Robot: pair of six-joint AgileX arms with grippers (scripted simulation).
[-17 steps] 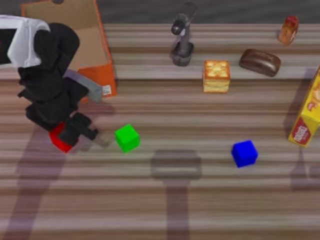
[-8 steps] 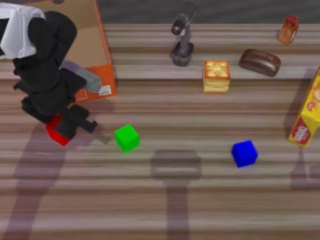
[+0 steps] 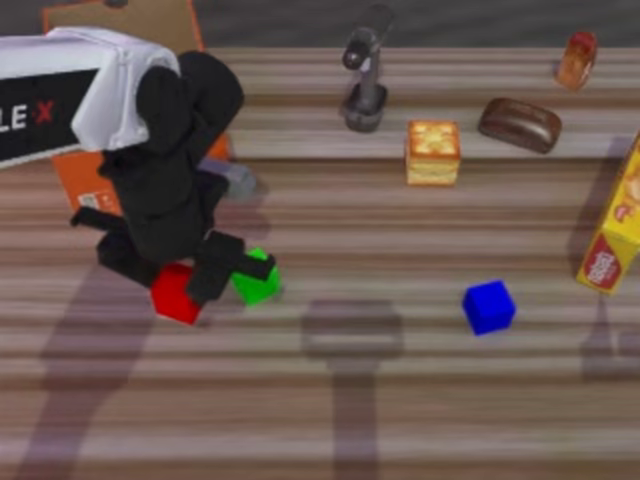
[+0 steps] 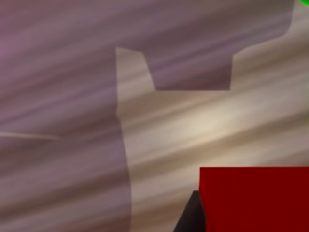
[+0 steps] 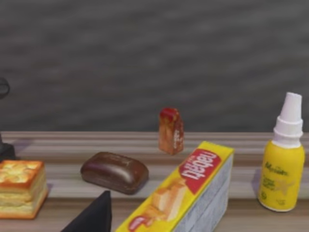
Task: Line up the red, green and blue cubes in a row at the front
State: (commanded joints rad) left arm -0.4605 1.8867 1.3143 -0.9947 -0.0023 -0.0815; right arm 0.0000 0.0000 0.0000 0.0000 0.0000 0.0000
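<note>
My left gripper point(image 3: 200, 282) is shut on the red cube point(image 3: 175, 296), which fills the lower corner of the left wrist view point(image 4: 256, 198) beside one dark finger point(image 4: 190, 218). The green cube point(image 3: 260, 285) sits on the table right next to it, on its right, partly hidden under the gripper. Only a corner of the green cube point(image 4: 305, 1) shows in the left wrist view. The blue cube point(image 3: 489, 306) rests alone at the centre right. My right gripper point(image 5: 96, 217) is outside the top view, parked by the right side of the table.
An orange box point(image 3: 120, 18) lies back left under my left arm. Along the back stand a dark stand point(image 3: 365, 92), an orange-and-cream block point(image 3: 433, 152), a brown loaf point(image 3: 519, 124) and a small red bottle point(image 3: 578, 58). A yellow carton point(image 3: 615, 225) and yellow bottle point(image 5: 284, 166) are at the right.
My left arm has carried the red cube to the right and slightly forward, from well left of the green cube to right beside it. The green and blue cubes have not moved.
</note>
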